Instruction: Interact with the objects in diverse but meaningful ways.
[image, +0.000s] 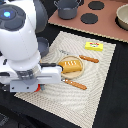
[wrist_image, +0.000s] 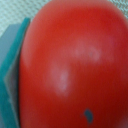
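The round, glossy red toy tomato filled the wrist view, with a teal pad against one side. It was round, with no long axis or heading. Whether the jaws gripped it, I could not tell. In the exterior view it peeked out beneath the gripper, on the woven beige placemat.

I count one round red tomato, one golden bread loaf, one yellow butter block, two wooden-handled utensils, one grey pot.
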